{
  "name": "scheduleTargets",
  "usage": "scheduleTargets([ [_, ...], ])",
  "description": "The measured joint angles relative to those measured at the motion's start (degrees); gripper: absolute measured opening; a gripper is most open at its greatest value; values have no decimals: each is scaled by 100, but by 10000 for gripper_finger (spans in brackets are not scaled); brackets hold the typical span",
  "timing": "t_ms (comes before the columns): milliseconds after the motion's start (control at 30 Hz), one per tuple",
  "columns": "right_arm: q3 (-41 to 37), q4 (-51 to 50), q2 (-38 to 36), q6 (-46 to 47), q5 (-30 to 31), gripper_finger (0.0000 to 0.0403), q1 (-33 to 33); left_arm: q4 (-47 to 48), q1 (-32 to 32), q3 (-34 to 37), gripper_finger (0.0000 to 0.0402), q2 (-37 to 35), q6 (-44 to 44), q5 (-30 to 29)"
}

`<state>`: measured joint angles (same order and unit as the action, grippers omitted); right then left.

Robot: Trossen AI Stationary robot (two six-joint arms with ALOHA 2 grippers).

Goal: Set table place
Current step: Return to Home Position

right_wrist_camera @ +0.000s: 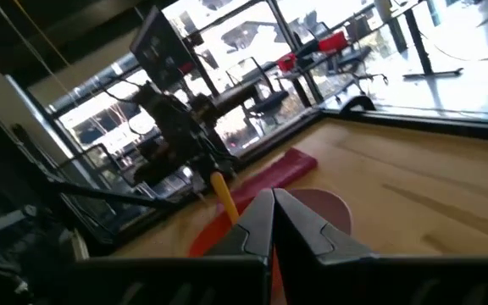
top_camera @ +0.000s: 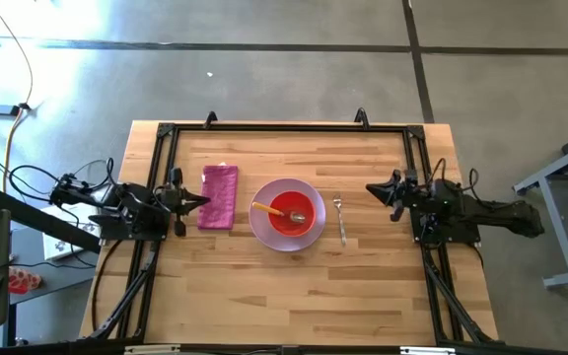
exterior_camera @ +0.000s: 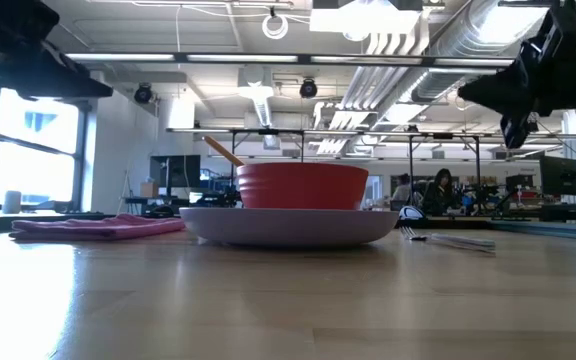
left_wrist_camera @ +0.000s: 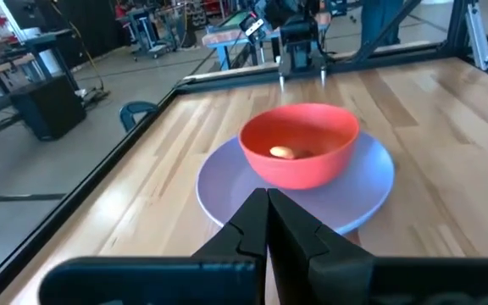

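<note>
left gripper (top_camera: 201, 201): fingers pressed together, holding nothing, raised over the left side of the table (top_camera: 294, 286), by the outer edge of the magenta napkin (top_camera: 219, 196). right gripper (top_camera: 373, 187): fingers likewise together and empty, raised at the right side, apart from the fork (top_camera: 340, 219). place setting, mid-table: the lavender plate (top_camera: 260, 232) carries the red bowl (top_camera: 286, 203) – the yellow-handled spoon (top_camera: 262, 208) rests inside it, handle leaning toward the napkin. napkin lies flat left of the plate, fork right of it.
</note>
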<state>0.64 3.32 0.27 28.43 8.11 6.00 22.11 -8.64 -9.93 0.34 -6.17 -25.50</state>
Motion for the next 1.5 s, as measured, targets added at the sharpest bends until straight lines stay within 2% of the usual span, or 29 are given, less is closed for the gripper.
scheduleTargets([
  [133,37,-233,76,-55,-16,0,0,69,0,0,0,0,60,-22],
  [333,37,-249,129,-856,-32,0,0,80,0,0,3,0,13,-26],
  [1500,37,-265,125,-899,-36,0,0,85,0,-2,5,2,4,-24],
])
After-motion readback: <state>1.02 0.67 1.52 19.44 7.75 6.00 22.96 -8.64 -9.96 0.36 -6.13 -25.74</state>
